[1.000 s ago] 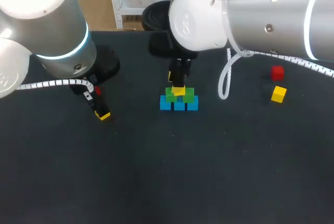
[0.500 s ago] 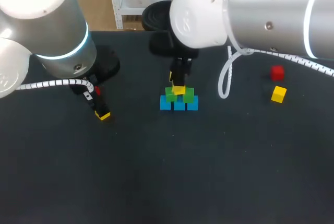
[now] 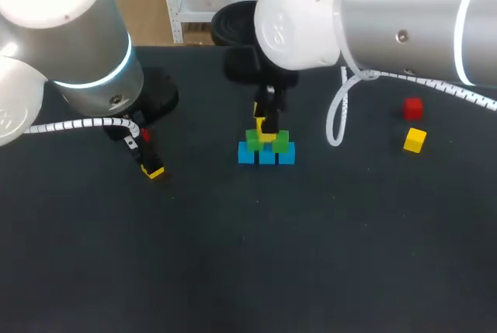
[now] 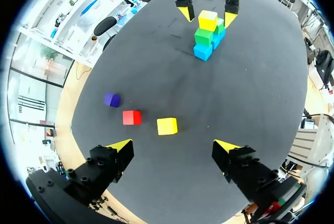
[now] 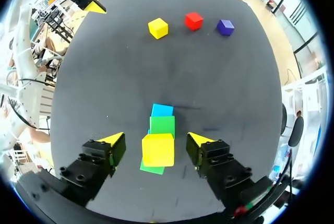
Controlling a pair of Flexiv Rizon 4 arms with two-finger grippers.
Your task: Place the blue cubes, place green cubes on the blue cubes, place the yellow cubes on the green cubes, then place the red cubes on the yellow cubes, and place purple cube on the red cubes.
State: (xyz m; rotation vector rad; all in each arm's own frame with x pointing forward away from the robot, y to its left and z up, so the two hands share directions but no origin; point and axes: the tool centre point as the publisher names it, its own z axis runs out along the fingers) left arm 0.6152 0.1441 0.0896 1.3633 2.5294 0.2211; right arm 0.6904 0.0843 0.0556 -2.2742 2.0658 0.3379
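On the black tabletop point(image 3: 233, 271), the right claw point(image 5: 155, 139) stands open astride the topmost yellow cube point(image 5: 158, 150), not touching it; the left claw point(image 4: 175, 144) hangs open.

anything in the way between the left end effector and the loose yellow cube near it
Nothing visible. The yellow cube lies just ahead of the open left end effector, with a clear gap between; the red cube sits beside it, apart.

The right end effector point(image 3: 263, 122) is still astride the stacked yellow cube point(image 3: 268, 138).
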